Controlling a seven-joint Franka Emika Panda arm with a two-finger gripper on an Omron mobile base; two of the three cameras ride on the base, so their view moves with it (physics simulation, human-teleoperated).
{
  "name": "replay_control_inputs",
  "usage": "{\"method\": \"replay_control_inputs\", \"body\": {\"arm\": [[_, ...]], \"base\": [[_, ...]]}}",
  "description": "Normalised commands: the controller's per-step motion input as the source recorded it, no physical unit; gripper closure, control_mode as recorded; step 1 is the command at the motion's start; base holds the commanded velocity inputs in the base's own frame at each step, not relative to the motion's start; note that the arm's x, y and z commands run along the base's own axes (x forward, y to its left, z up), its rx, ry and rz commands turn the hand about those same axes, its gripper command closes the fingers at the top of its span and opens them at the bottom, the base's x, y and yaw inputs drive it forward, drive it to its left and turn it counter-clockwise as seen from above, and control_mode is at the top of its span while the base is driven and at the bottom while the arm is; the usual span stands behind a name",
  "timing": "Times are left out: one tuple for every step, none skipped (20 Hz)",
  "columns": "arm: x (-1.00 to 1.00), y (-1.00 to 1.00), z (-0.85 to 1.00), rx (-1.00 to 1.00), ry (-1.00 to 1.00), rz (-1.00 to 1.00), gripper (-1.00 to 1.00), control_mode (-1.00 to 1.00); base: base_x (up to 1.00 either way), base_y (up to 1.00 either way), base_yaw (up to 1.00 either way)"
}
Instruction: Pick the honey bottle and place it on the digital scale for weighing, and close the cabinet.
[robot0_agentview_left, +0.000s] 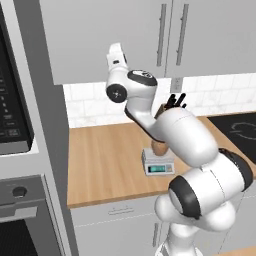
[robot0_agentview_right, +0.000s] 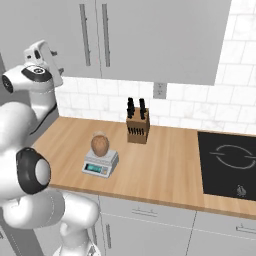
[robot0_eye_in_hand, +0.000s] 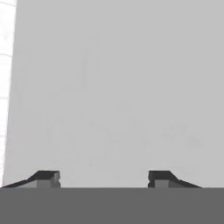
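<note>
1. The honey bottle (robot0_agentview_right: 100, 144) stands upright on the plate of the digital scale (robot0_agentview_right: 100, 163); in the left base view the bottle (robot0_agentview_left: 159, 148) is mostly hidden behind the arm, with the scale (robot0_agentview_left: 158, 163) below it.
2. The scale rests on the wooden worktop (robot0_agentview_right: 165, 165), near its front edge, with the display strip facing the front.
3. The knife block (robot0_agentview_right: 138, 127) stands behind and to the right of the scale, near the tiled wall, apart from it.
4. The cabinet (robot0_agentview_right: 125, 35) doors appear flush and shut in both base views, with the bar handles (robot0_agentview_right: 105, 28) side by side at the meeting edge.
5. The gripper (robot0_eye_in_hand: 103, 178) is raised close to a flat light grey surface, seemingly a cabinet door (robot0_eye_in_hand: 118, 92). Its fingertips (robot0_eye_in_hand: 45, 178) stand wide apart and hold nothing.
6. In the left base view the hand (robot0_agentview_left: 116, 57) sits high, in front of the cabinet (robot0_agentview_left: 100, 35), well above the worktop (robot0_agentview_left: 105, 160).
7. An induction hob (robot0_agentview_right: 227, 162) lies set into the worktop to the right, well apart from the scale.
</note>
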Motion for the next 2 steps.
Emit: {"method": "replay_control_inputs", "body": {"arm": [[0.60, -0.50, -0.72, 0.00, 0.00, 0.03, -1.00, -1.00], [0.66, -0.50, -0.75, 0.00, 0.01, 0.03, -1.00, -1.00]], "base": [[0.00, 0.00, 0.00], [0.00, 0.00, 0.00]]}}
